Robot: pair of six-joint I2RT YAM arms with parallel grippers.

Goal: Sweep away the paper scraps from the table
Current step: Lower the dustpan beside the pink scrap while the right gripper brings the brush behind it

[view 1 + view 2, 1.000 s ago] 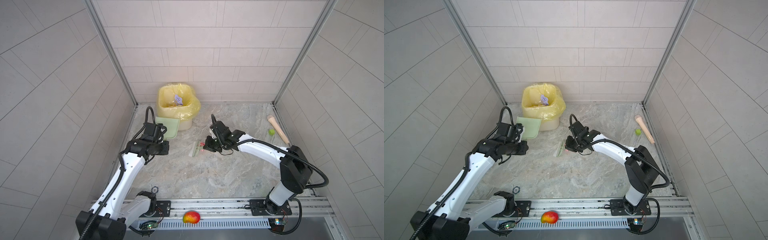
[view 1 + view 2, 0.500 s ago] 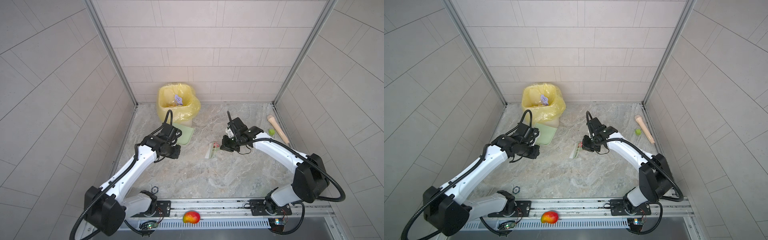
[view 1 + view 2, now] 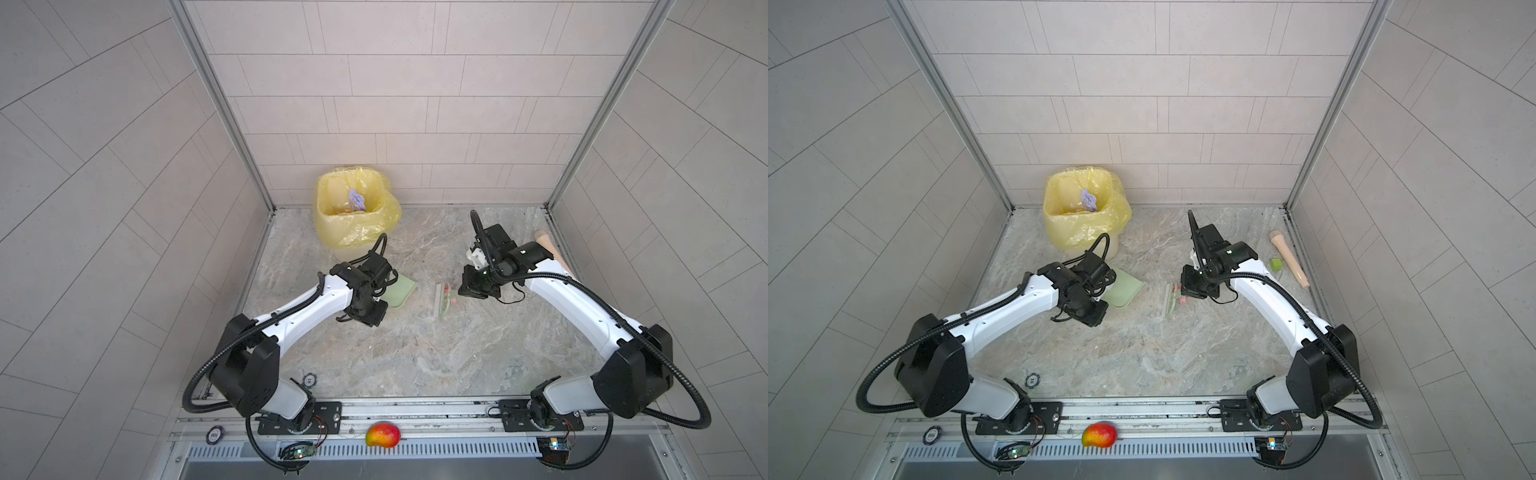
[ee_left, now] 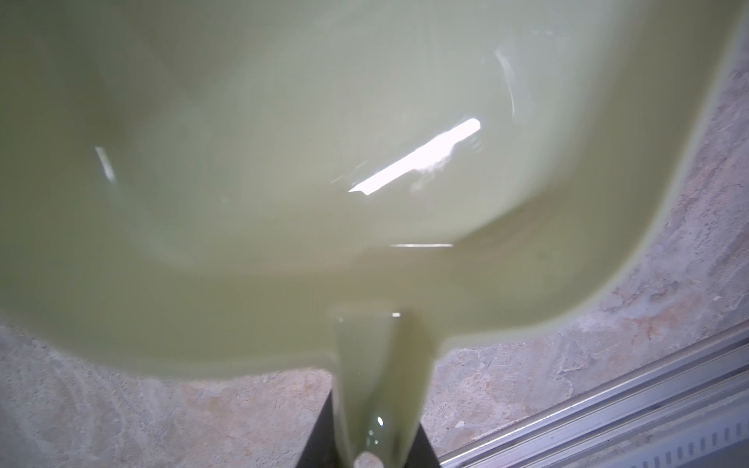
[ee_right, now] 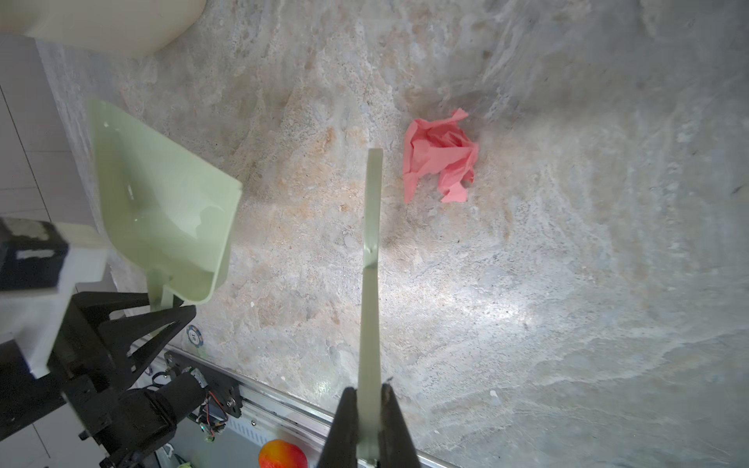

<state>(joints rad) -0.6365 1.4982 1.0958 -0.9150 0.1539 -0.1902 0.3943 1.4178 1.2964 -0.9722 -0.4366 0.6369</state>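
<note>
My right hand (image 5: 368, 391) pinches the brush (image 5: 372, 210). My left hand (image 4: 375, 421) is clamped on the dustpan (image 5: 162, 194) stem. A pink scrap (image 5: 439, 156) lies on the table (image 5: 567, 283) just beside the brush tip, on the side away from the dustpan. I judge the brush must get behind it first.

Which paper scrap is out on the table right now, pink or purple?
The pink scrap, lying on the table beside the brush held by the right tool. The purple scrap sits inside the yellow-lined bin.
</note>
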